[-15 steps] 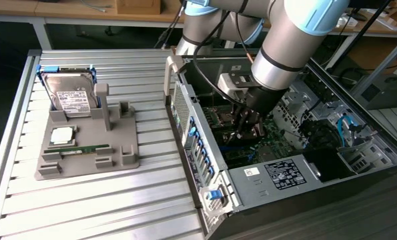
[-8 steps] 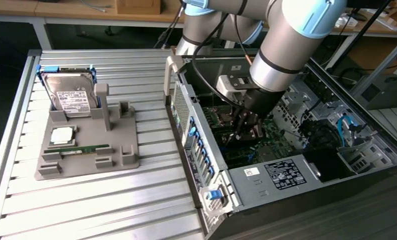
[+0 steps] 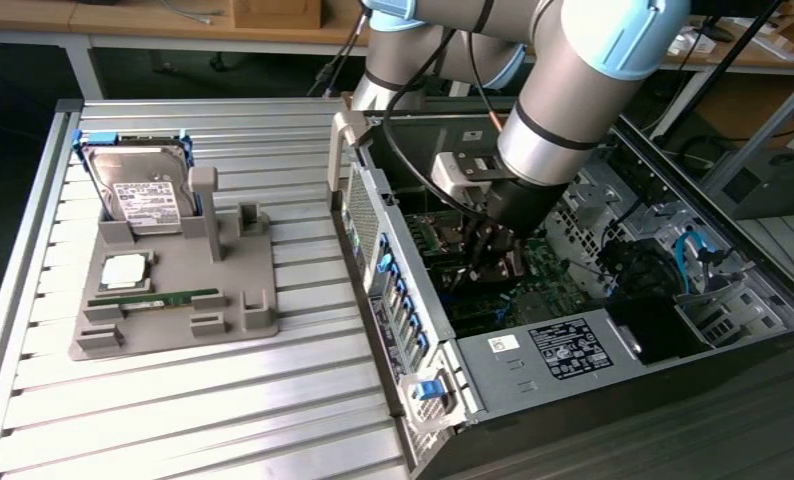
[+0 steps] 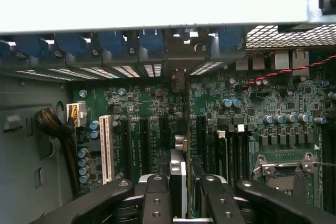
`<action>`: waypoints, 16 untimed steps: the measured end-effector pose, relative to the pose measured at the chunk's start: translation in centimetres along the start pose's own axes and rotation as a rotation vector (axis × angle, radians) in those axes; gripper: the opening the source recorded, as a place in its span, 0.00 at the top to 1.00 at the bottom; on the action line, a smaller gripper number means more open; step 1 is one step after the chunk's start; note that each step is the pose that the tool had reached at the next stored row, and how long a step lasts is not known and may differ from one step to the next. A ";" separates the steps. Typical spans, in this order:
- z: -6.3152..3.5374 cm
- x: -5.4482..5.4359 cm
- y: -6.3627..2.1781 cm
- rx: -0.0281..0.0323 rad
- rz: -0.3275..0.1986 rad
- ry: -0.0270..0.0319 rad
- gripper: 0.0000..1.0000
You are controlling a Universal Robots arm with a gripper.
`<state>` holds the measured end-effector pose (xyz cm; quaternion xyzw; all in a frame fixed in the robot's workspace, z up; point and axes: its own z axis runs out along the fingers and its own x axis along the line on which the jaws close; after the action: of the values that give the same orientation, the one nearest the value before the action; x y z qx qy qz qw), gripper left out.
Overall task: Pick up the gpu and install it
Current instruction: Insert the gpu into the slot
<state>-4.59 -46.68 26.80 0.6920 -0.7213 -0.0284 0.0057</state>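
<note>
Gripping gpu (image 4: 178,182) edge-on, gripper (image 4: 180,195) fingers clamped across its top edge | lower centre, above motherboard (image 4: 147,114) slots | stiff, light, fragile: hold board edges.

1. Your arm (image 3: 577,95) is silver-grey with light blue joint caps, and its gripper (image 3: 493,262) is black.
2. The motherboard (image 4: 147,124) is dark green; it carries one white slot (image 4: 106,148) beside black ones.
3. The gpu (image 4: 186,129), seen edge-on, looks green-brown, though that is hard to judge.
4. At the exterior view's left, the grey holder (image 3: 170,290) carries a silver hard drive (image 3: 137,190) with a white label and a narrow green memory stick (image 3: 157,298).
5. The slotted table (image 3: 170,400) is pale grey.
</note>
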 end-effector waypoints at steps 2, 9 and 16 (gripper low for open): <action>0.01 0.0 0.00 0.0000 0.000 -0.0001 0.73; -0.35 0.0 0.02 0.0005 0.000 -0.0005 0.73; -0.22 0.0 0.19 0.0004 0.000 -0.0016 0.73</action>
<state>-4.78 -46.66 27.03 0.6920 -0.7213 -0.0288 0.0050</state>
